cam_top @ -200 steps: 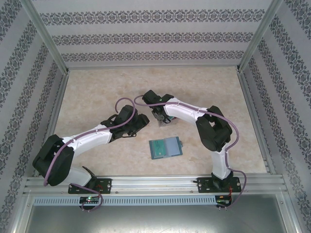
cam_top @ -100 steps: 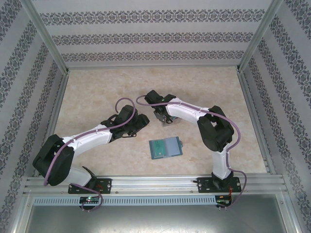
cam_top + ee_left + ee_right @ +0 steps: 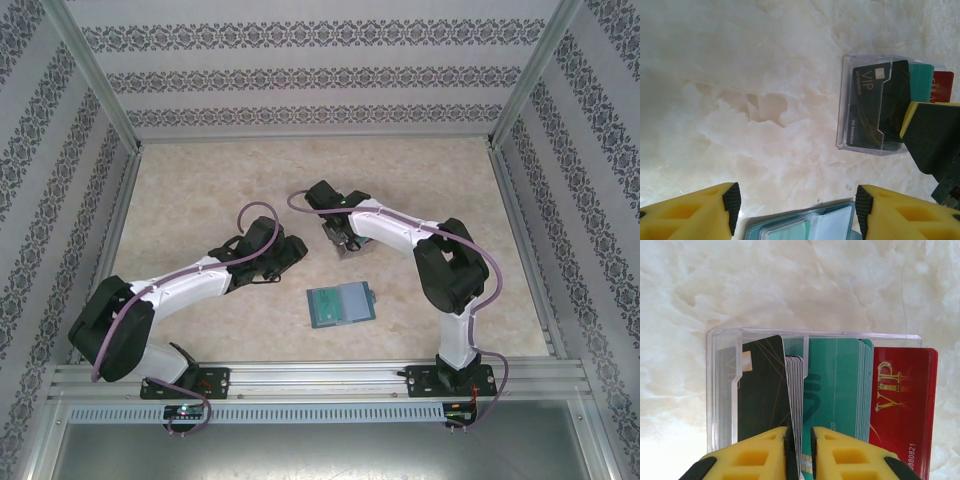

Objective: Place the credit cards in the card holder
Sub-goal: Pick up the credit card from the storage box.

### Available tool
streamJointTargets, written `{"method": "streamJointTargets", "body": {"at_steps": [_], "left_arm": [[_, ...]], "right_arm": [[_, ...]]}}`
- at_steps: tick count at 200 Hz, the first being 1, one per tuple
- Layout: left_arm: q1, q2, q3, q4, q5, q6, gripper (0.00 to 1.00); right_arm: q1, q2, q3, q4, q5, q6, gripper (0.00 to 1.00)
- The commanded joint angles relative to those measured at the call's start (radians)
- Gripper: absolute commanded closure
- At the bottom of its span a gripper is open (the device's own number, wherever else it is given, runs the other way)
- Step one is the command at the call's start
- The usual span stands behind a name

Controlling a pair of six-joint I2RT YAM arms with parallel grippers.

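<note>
The right gripper [image 3: 800, 442] has its fingers [image 3: 760, 457] slightly apart over the credit cards [image 3: 835, 390] packed in the clear tray [image 3: 714, 390]. They look stiff, light and slick, and are probably best gripped by an exposed edge. The left gripper [image 3: 795, 210] hangs released near the open card holder [image 3: 805, 227] on the table [image 3: 740, 75].

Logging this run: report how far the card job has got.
Done: the card holder lies open, a green card seemingly in one pocket. In hand: nothing yet; the right gripper's fingers are parted over the credit cards in the clear tray; the left gripper hovers open above the holder. Left: black, teal and red cards sit in the tray.
</note>
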Motion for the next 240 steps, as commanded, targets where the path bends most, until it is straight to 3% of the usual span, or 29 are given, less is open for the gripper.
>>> {"method": "streamJointTargets", "body": {"at_steps": [1,40,110,198,240], "left_arm": [[0.010,0.011,0.011,-0.025,0.010,0.004,0.35],[0.012,0.015,0.006,-0.016,0.013,-0.007,0.36],[0.012,0.025,0.020,-0.019,0.021,0.000,0.35],[0.010,0.035,0.027,-0.015,0.024,-0.001,0.36],[0.012,0.039,0.030,-0.018,0.025,0.003,0.36]], "right_arm": [[-0.008,-0.027,-0.022,-0.010,-0.044,0.007,0.77],[-0.014,0.006,-0.009,-0.010,-0.051,0.011,0.76],[-0.016,0.046,-0.001,-0.005,-0.055,0.006,0.64],[-0.013,0.007,-0.004,-0.003,0.069,-0.012,0.64],[-0.018,-0.019,-0.032,0.011,0.062,-0.013,0.65]]}}
